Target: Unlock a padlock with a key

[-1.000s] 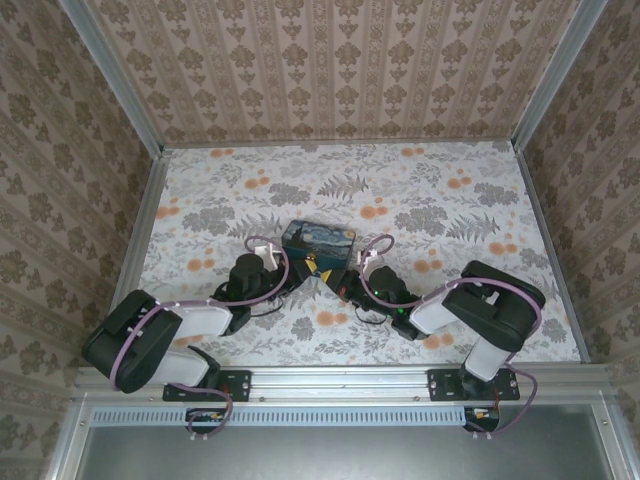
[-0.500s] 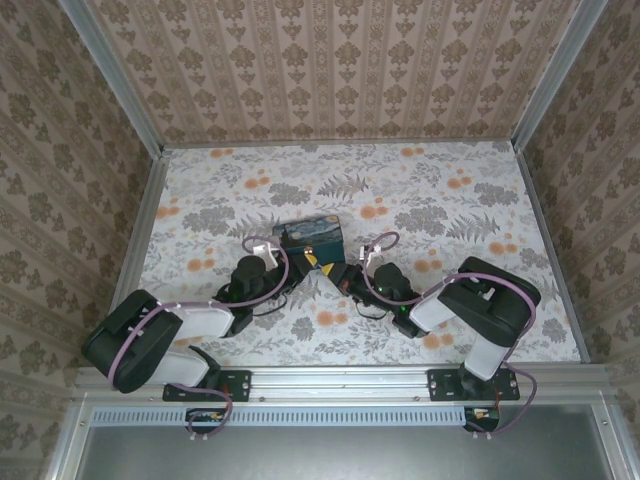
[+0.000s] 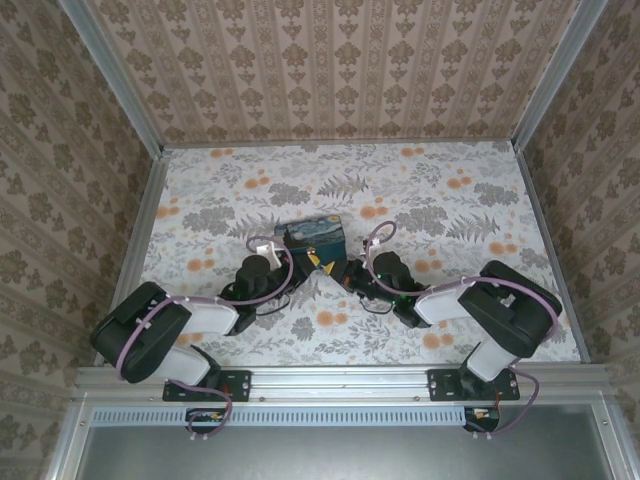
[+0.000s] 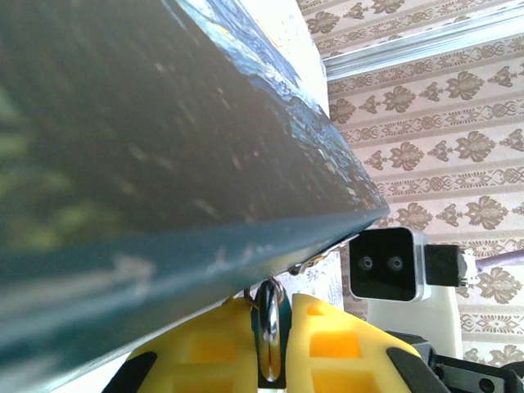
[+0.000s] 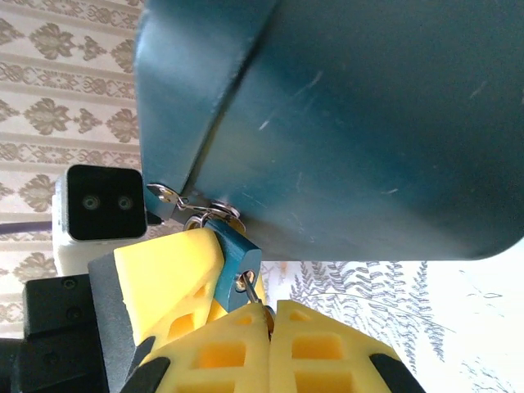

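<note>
The tiny blue padlock (image 5: 238, 255) hangs by its metal shackle (image 4: 271, 322) from the hasp at the front of the dark-blue painted box (image 3: 312, 236). My left gripper (image 4: 273, 318) is shut on the padlock, its yellow fingers (image 5: 168, 264) pressed on either side of the body. The thin metal key (image 5: 253, 291) sits with its tip in the keyhole on the padlock's underside. My right gripper (image 5: 269, 311) is shut on the key's head. In the top view both grippers, left (image 3: 303, 263) and right (image 3: 343, 270), meet just in front of the box.
The box looms close to both wrist cameras. The floral table (image 3: 450, 200) is walled on three sides by patterned panels. Each wrist view shows the other arm's camera block (image 4: 386, 264) close by.
The box has shifted slightly left and turned. The right gripper has moved up toward the box and its arm has swung outward to the right. The left arm has barely moved.
</note>
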You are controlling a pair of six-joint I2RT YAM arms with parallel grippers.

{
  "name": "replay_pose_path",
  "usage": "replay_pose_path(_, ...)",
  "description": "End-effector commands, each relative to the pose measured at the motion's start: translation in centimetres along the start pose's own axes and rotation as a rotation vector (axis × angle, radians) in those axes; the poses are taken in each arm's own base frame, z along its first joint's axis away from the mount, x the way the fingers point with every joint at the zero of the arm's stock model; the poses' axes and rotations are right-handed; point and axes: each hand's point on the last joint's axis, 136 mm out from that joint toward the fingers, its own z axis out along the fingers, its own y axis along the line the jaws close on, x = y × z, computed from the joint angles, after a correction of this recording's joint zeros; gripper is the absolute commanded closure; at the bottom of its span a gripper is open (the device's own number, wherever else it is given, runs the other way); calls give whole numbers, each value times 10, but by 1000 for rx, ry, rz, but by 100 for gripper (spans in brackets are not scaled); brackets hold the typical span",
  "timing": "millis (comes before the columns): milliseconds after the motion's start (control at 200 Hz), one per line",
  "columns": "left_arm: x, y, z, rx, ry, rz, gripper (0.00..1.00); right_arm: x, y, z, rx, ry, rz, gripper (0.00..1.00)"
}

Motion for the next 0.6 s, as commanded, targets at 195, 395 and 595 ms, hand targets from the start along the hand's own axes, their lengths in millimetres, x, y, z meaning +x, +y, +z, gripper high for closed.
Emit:
replay_pose_path(195,32,-34,4,133,146,20,100,-27,47,1,-131,-84,-84,100)
replay_pose_path(395,27,-40,3,144,119,-73,100,-31,46,3,-178,-112,-12,100)
replay_pose_path(595,20,-38,2,141,72,-174,100,-37,42,0,-168,-148,27,100)
